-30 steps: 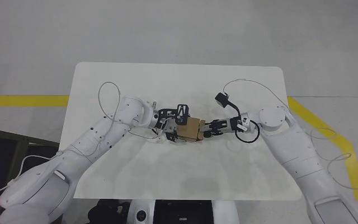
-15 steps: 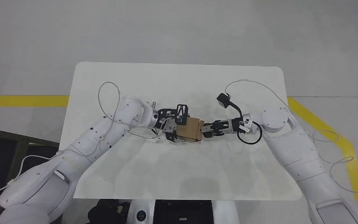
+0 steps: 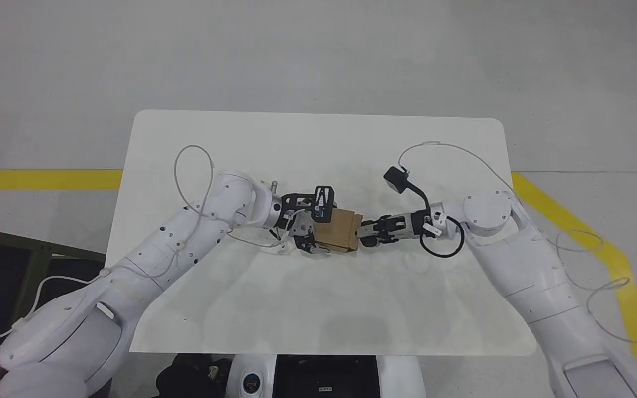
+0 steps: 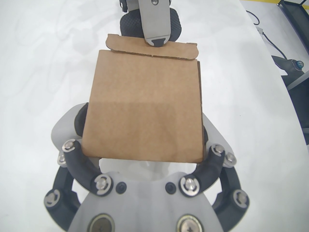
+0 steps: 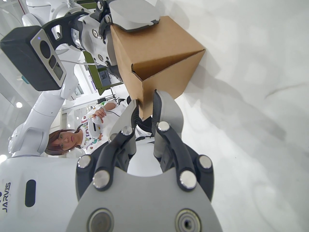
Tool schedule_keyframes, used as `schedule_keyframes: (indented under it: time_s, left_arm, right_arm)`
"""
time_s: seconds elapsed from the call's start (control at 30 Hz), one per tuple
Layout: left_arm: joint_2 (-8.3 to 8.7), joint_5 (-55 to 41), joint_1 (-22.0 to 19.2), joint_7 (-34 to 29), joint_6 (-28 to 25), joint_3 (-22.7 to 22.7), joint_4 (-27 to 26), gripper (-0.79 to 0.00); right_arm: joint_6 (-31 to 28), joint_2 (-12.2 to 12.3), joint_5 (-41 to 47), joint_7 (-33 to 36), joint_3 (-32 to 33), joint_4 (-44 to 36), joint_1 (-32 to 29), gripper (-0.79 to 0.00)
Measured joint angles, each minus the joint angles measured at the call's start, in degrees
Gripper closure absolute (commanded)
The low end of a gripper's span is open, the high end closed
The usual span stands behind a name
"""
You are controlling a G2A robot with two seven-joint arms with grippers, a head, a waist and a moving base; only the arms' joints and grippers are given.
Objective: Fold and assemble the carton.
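Mid-frame at the white table (image 3: 418,149) centre, small brown cardboard carton (image 3: 338,230) lies with its axis running claw to claw: left claw (image 3: 309,227) clamps its sides from frame-left, right claw (image 3: 366,235) at frame-right pinches narrow on its end tuck flap (image 4: 152,48).

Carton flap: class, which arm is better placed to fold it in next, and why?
Right, probably. The right gripper pinches the flap at the open end of the carton; the left gripper clamps its body, steadying it.
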Motion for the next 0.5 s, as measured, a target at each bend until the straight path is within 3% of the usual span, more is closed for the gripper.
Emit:
schedule_keyframes:
  time_s: [0.5]
  left_arm:
    - [0.13, -0.47, -0.24, -0.11, 0.0, 0.55, 0.01, -0.785]
  right_arm:
    - [0.16, 0.35, -0.23, -0.37, 0.7, -0.39, -0.58, -0.089]
